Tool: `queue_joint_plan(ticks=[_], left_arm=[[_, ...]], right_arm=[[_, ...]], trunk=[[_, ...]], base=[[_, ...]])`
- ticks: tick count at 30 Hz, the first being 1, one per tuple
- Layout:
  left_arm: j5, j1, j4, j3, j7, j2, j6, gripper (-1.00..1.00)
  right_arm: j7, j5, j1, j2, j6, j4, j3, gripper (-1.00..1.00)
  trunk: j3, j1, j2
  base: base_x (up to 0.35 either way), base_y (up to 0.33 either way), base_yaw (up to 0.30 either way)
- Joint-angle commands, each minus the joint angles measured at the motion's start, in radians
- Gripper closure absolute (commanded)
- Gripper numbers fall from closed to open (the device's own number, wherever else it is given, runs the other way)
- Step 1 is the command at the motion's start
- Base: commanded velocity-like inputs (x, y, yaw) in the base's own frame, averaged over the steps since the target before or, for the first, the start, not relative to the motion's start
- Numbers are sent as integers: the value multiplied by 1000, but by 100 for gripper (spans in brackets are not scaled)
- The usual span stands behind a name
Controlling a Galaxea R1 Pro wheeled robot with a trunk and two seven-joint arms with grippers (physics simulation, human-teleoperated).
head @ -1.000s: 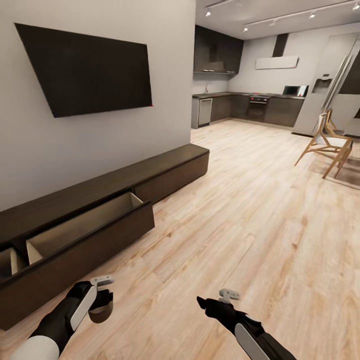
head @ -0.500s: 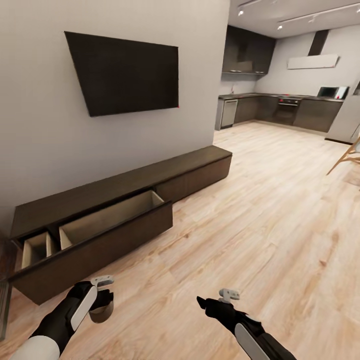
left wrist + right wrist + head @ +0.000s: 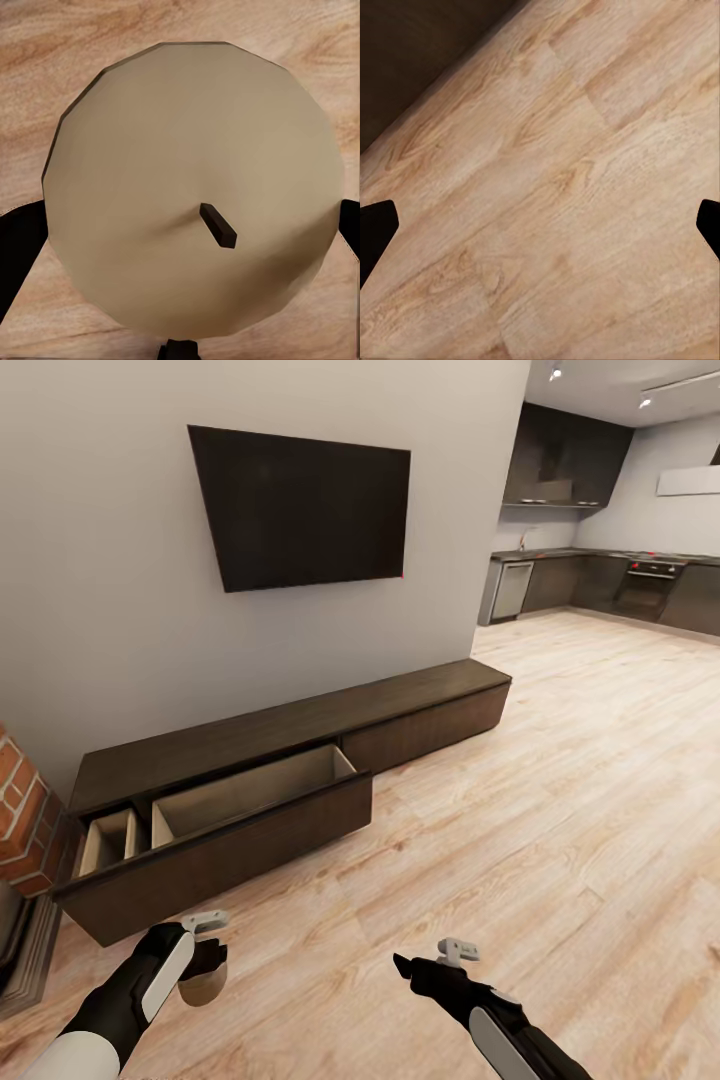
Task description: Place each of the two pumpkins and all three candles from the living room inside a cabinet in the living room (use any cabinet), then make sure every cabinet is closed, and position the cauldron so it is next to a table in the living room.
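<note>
A tan candle [image 3: 204, 986] with a dark wick [image 3: 218, 226] sits between the fingers of my left gripper [image 3: 205, 972], which is shut on it low at the head view's left. In the left wrist view the candle's round top [image 3: 191, 187] is seen above the wood floor. My right gripper [image 3: 405, 965] is open and holds nothing; its dark fingertips [image 3: 375, 225] frame bare floorboards. The long dark-brown cabinet [image 3: 300, 730] runs along the wall under the TV, with its left drawer [image 3: 230, 810] pulled out and showing a pale inside.
A black TV [image 3: 300, 505] hangs on the grey wall. A brick fireplace [image 3: 22, 820] edges in at far left. The dark kitchen units [image 3: 620, 585] stand at the back right. Light wood floor [image 3: 560, 800] spreads open to the right.
The head view has swung left: the cabinet and TV shifted right in the picture, the chair left the view and the brick fireplace came in. Both arms keep their pose.
</note>
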Motion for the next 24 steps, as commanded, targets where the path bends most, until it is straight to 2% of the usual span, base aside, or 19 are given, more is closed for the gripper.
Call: queue_joint_plan(ticks=[1,8,14,24], left_arm=[[10,-1,-1,-5,11,1,3,100],[10,-1,-1,-5,11,1,3,100],[10,-1,-1,-6,11,1,3,100],[11,-1,-1,-25,11,1,3,100]], right_arm=[[-5,-8,-1,-1,2,4,3,-100],[-5,-8,-1,0,2,10,3,-100],[-5,-8,-1,0,2,11,3,-100],[-5,-8,-1,0,1,11,3,-100]], trunk=[[-1,0,0],[-1,0,0],[-1,0,0],[-1,0,0]], base=[[136,-224,289],[83,-225,289],[6,-128,289],[0,-166,289]])
